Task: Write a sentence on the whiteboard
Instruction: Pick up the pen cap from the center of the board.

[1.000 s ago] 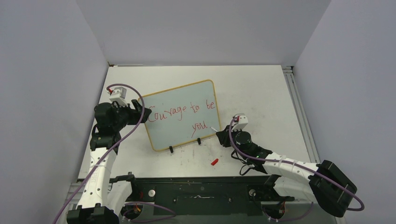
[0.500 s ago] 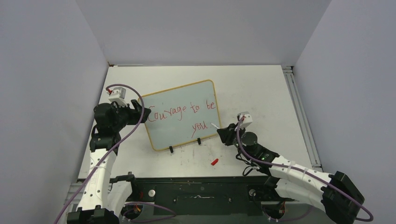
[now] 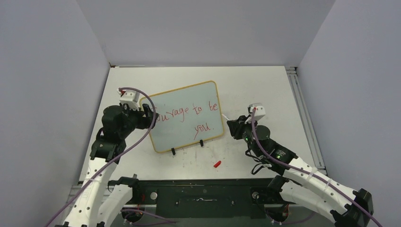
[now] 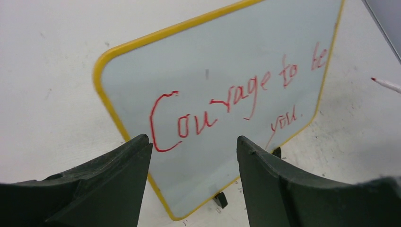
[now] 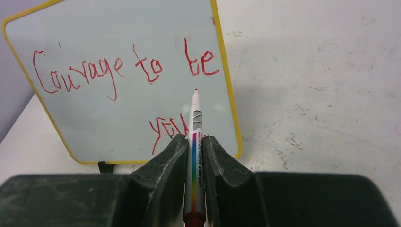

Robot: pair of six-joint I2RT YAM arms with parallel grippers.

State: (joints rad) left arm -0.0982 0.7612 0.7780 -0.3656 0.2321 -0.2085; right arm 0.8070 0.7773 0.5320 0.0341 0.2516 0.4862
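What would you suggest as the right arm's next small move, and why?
Probably lower the right end effector toward the red cap on the table to recap the marker: the sentence reads complete on the whiteboard, and the marker tip hangs clear of it.

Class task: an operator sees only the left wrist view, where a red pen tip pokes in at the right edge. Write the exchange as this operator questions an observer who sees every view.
Operator: What holds that pen?
Observer: The right claw, shut on a white marker pen with a rainbow stripe, its red tip pointing toward the yellow-framed whiteboard.
Operator: Anything lying loose that I miss?
Observer: A small red piece, perhaps the pen's cap, lies on the scuffed white tabletop in front of the whiteboard.
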